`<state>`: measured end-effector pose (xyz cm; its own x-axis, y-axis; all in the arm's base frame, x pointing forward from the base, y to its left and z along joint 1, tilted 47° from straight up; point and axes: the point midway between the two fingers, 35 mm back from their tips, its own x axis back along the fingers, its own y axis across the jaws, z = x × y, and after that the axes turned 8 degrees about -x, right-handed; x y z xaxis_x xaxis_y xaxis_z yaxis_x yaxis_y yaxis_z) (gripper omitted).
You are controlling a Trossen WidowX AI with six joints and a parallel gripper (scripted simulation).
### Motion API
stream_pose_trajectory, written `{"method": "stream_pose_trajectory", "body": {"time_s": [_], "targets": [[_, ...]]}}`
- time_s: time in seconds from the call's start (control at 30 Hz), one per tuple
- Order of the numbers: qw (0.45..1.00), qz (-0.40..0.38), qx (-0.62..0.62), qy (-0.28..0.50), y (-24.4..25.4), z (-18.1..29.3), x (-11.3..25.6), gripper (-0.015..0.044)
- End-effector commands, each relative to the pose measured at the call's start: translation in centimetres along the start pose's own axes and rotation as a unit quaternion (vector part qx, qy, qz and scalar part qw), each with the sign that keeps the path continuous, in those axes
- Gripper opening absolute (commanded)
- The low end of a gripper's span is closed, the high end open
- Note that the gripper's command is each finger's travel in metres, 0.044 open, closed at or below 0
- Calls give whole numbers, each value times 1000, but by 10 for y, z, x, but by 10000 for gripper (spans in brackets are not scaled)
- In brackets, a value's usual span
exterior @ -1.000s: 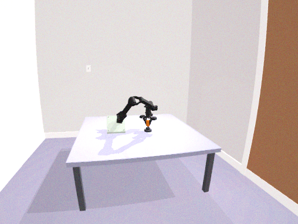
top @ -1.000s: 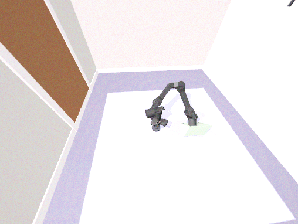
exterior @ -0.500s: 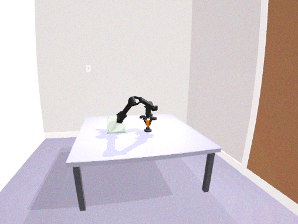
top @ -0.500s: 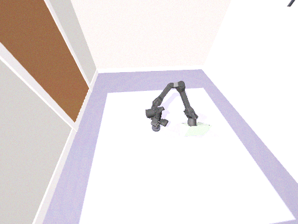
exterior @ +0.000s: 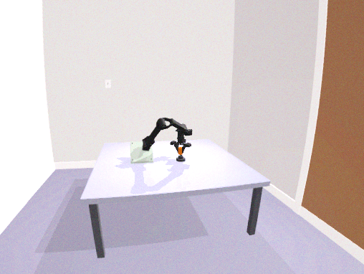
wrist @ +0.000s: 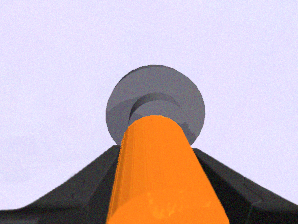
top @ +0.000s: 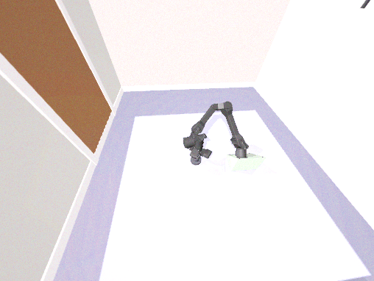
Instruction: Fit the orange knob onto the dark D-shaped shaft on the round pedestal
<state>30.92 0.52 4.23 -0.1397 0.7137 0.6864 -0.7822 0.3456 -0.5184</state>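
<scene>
The orange knob [exterior: 180, 150] [wrist: 160, 172] is upright between the fingers of my gripper [top: 201, 153] [exterior: 180, 149] [wrist: 156, 149], which is shut on it. The knob is directly over the dark round pedestal [top: 196, 162] [exterior: 180, 159] [wrist: 155, 79], with its lower end close above the base. In the wrist view a narrower raised round part [wrist: 156, 106] of the pedestal shows just beyond the knob's lower end. The shaft's flat side and the knob's hole are hidden, and I cannot tell how far the shaft is inside the knob. In the top view the knob is hidden.
The arm's base stands by a pale green plate [top: 247, 162] [exterior: 136, 158], to the side of the pedestal. The white table [top: 221, 221] [exterior: 215, 176] carries both, and the arm arches above it. The table's edges are far from the pedestal.
</scene>
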Motion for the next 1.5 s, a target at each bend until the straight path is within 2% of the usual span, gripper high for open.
{"method": "stream_pose_trajectory", "body": {"time_s": [0.0,0.23,1.1,1.33,1.47], "targets": [[1000,1,-3,-2,-1,0,4,0],[995,2,97,-2,-2,-1,4,0],[995,2,102,-2,-6,-6,4,0],[980,2,200,-2,-5,-4,4,0],[979,2,205,-2,-4,-3,2,0]]}}
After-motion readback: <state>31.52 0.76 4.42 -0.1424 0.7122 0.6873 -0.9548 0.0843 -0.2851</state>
